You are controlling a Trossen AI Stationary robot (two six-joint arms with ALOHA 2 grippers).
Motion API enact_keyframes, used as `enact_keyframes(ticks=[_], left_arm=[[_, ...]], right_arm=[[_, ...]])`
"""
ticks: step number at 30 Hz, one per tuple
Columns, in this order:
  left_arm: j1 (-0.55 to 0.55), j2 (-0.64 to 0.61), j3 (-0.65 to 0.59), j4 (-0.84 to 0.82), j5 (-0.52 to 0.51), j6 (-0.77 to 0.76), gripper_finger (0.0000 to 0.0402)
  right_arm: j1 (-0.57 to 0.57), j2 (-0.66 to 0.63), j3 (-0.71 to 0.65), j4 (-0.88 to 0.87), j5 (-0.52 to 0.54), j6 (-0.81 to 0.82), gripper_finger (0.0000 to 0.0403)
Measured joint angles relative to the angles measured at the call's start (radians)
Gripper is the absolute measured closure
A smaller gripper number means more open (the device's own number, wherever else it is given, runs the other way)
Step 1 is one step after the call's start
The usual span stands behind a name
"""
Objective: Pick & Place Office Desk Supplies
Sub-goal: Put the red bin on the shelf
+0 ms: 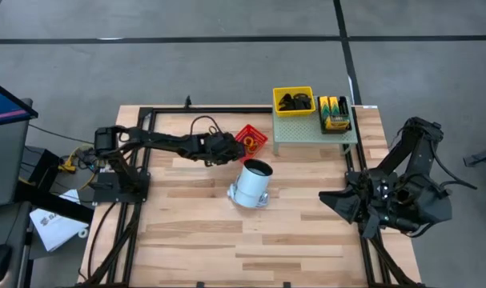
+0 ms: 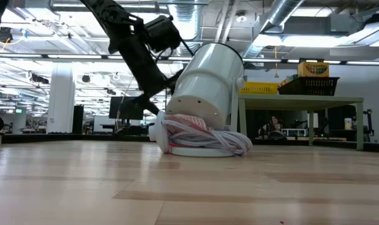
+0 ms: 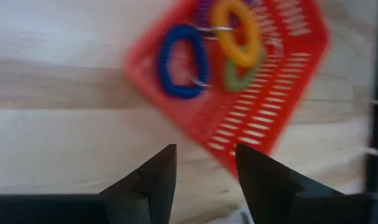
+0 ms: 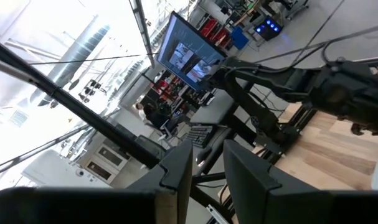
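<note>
Overhead view: the left arm reaches across the wooden table (image 1: 194, 240) from its base at the left edge, stretched nearly straight, and its left hand (image 1: 225, 147) sits just beside the red basket (image 1: 251, 138). In the left wrist view the two dark fingers (image 3: 157, 180) stand apart with bare table between them, gripping nothing; the hand (image 3: 204, 177) points down at the near corner of the red basket (image 3: 282, 106). Inside this basket lie coiled rings: a blue ring (image 3: 182, 61), an orange ring (image 3: 236, 31) and a green ring (image 3: 241, 73), the last partly under the orange one.

The right arm is folded at the table's right edge, its right hand (image 1: 332, 200) held off the table and tilted upward toward the room; its fingers (image 4: 176, 171) stand slightly apart with nothing between them.

A white cylindrical container (image 1: 251, 182) stands tilted on its mount near the table's centre. On the small green shelf (image 1: 303, 128) rest a yellow bin (image 1: 294, 101) of black binder clips and a dark basket (image 1: 335, 113) of yellow-green crayon boxes.
</note>
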Motion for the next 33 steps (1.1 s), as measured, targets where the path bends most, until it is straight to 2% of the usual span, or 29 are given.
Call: enact_keyframes(ticks=[15, 24, 30, 33], left_arm=[[0.004, 0.086, 0.000, 0.033, -0.009, -0.043, 0.0282], [0.021, 0.076, 0.000, 0.002, 0.001, 0.012, 0.0333], [0.040, 0.051, -0.001, -0.046, -0.020, 0.084, 0.0391], [0.068, 0.031, -0.001, -0.060, -0.023, 0.122, 0.0397]], right_arm=[[0.023, 0.000, 0.000, -0.001, 0.049, -0.006, 0.0314], [0.023, 0.000, 0.000, 0.002, 0.049, -0.006, 0.0314], [0.023, 0.000, 0.000, 0.002, 0.049, -0.007, 0.0314], [0.023, 0.000, 0.000, 0.002, 0.049, -0.009, 0.0314]])
